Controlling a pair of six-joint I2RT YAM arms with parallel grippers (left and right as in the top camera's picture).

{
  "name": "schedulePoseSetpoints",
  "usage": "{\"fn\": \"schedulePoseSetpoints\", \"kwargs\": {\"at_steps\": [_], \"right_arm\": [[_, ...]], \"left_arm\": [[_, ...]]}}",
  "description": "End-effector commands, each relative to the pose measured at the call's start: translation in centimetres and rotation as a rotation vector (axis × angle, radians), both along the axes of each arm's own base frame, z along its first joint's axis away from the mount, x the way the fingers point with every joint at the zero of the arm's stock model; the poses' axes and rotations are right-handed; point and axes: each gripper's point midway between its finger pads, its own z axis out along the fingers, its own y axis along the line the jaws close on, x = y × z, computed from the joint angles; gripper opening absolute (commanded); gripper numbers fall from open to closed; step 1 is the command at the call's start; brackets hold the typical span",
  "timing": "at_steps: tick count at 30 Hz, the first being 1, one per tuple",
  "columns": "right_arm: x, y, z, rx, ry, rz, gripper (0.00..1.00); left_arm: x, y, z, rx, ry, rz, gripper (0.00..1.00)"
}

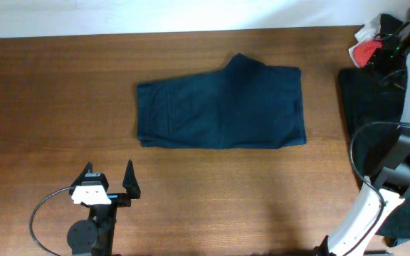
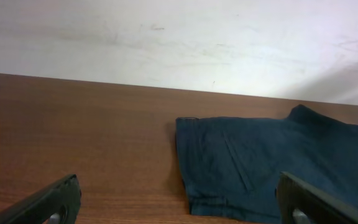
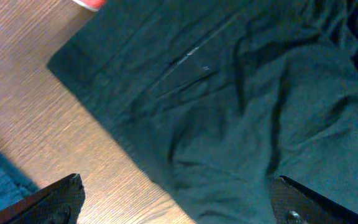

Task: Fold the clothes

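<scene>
Navy shorts (image 1: 221,103) flat; left jaws wide, empty; right jaws wide above dark cloth (image 3: 241,112).

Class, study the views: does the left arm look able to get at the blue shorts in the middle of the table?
Probably yes. The left gripper is open and faces the shorts, with only bare table between them; nothing stands in the way.

The shorts (image 1: 219,107) are plain dark blue, the table (image 1: 48,92) brown wood-grain, the second garment (image 1: 361,99) black.
</scene>
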Motion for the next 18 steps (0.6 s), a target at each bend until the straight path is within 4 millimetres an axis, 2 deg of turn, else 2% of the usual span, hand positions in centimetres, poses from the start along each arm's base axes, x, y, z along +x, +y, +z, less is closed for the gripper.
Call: {"fn": "schedulePoseSetpoints", "kwargs": {"at_steps": [1, 2, 3, 4, 5, 8, 9, 12, 14, 15, 17, 18], "right_arm": [[0.1, -0.1, 0.7, 0.003, -0.024, -0.014, 0.99], [0.1, -0.1, 0.7, 0.003, -0.024, -0.013, 0.99], [0.1, 0.0, 0.7, 0.003, -0.024, -0.012, 0.99], [0.1, 0.0, 0.7, 0.003, -0.024, -0.012, 0.99], [0.1, 0.0, 0.7, 0.003, -0.024, -0.012, 0.99], [0.1, 0.0, 0.7, 0.003, -0.024, -0.012, 0.99], [0.1, 0.0, 0.7, 0.003, -0.024, -0.012, 0.99], [0.1, 0.0, 0.7, 0.003, -0.024, -0.012, 0.99], [0.1, 0.0, 0.7, 0.003, -0.024, -0.012, 0.99], [0.1, 0.0, 0.7, 0.003, -0.024, -0.012, 0.99], [0.1, 0.0, 0.7, 0.003, -0.024, -0.012, 0.98], [0.1, 0.0, 0.7, 0.003, -0.024, -0.012, 0.99]], "left_arm": [[0.0, -0.1, -0.3, -0.005, 0.007, -0.004, 0.99], [0.0, -0.1, -0.3, -0.006, 0.007, -0.004, 0.99], [0.0, -1.1, -0.2, -0.01, 0.002, -0.06, 0.99], [-0.3, -3.0, 0.1, -0.017, -0.007, -0.176, 0.99], [-1.1, -6.0, 0.8, -0.02, -0.036, -0.353, 0.99], [-3.2, -9.7, 1.6, -0.021, -0.066, -0.605, 0.99], [-3.6, -10.2, 2.7, -0.018, -0.112, -0.64, 0.99], [-3.2, -8.9, 6.1, -0.059, -0.171, -0.549, 0.99], [-2.0, -7.1, 8.1, -0.076, -0.109, -0.422, 0.99], [-1.6, -7.0, 8.7, -0.044, -0.076, -0.417, 0.99], [0.3, -6.3, 9.9, -0.025, 0.037, -0.381, 0.99], [1.9, -5.7, 10.6, -0.033, 0.117, -0.348, 0.99]]}}
